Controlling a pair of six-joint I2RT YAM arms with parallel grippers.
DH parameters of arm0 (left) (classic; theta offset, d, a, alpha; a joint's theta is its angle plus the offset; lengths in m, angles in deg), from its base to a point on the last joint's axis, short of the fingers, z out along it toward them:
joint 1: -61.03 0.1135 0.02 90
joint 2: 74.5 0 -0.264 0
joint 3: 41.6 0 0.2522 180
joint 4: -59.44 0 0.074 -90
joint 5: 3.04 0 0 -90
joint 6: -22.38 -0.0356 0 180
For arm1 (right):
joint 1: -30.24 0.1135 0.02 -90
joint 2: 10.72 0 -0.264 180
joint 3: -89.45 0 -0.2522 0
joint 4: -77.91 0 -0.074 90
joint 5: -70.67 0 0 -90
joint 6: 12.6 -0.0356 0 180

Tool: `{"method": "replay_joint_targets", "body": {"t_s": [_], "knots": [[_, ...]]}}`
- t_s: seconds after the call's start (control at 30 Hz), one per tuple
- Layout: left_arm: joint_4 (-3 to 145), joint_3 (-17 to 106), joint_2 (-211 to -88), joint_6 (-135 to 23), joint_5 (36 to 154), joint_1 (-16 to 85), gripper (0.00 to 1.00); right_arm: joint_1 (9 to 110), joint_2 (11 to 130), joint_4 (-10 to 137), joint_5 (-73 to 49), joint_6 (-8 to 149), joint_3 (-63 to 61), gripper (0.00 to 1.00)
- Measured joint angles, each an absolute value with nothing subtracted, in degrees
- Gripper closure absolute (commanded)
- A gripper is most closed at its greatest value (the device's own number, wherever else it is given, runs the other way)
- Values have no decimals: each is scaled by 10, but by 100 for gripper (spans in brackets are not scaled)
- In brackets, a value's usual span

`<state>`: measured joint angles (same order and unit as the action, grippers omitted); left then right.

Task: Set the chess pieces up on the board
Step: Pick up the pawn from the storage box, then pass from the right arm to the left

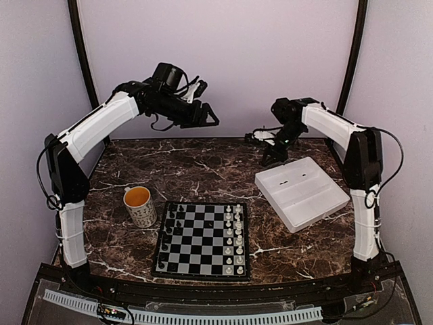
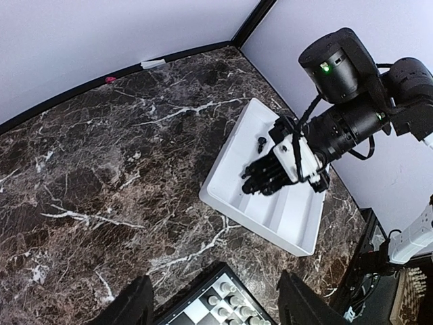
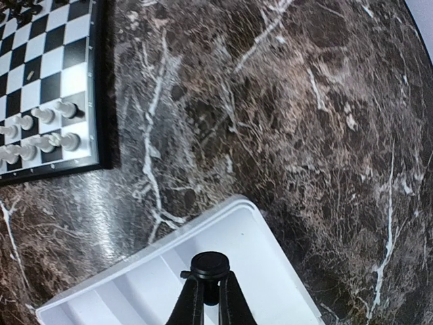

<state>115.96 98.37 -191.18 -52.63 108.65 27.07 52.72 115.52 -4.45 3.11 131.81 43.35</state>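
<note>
Fingertips of the right gripper [image 3: 210,290] are hiding the lower body of a black chess piece [image 3: 210,265], so only its round, matte cap is showing. The jaws are pinching it, nearly closed. Directly beneath them a white tray [image 3: 257,257] with smooth moulded walls is lying, its near end cut off by the frame. Another tiny dark piece [image 2: 261,142] is resting in the tray just beyond the jaws, too small to identify. The left gripper [image 2: 215,301] is hanging high over the marble-patterned table [image 2: 101,169], jaws standing wide apart and gripping nothing. Only a corner of the board [image 1: 196,238] is showing between them. Flat and black-framed, the board is sitting well away from the right jaws, with black figures [image 1: 169,233] blurring into its dark squares and white figures [image 1: 233,237] standing out. A mug [image 1: 140,205] is standing just beside it.
</note>
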Motion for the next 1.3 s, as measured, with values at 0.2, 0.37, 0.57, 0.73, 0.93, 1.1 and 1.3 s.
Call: {"method": "replay_joint_targets", "body": {"t_s": [0.2,0.37,0.57,0.73,0.93,1.1,1.3], "knots": [[1124,967,-1912,-511,1107,260,35,583,1109,-52,52,1295,433,97],[1070,871,-1907,-478,1107,234,39,605,1083,-50,50,1292,416,97],[890,604,-1874,-372,1146,220,40,631,1075,-39,31,1268,396,97],[758,480,-1840,-297,1165,217,40,674,1034,-18,-2,1255,316,97],[597,423,-1789,-207,1182,205,46,695,1010,-12,-5,1255,296,96],[526,415,-1789,-150,1192,192,48,693,993,1,4,1250,284,96],[490,415,-1798,-112,1207,177,55,692,975,33,9,1233,252,96]]}}
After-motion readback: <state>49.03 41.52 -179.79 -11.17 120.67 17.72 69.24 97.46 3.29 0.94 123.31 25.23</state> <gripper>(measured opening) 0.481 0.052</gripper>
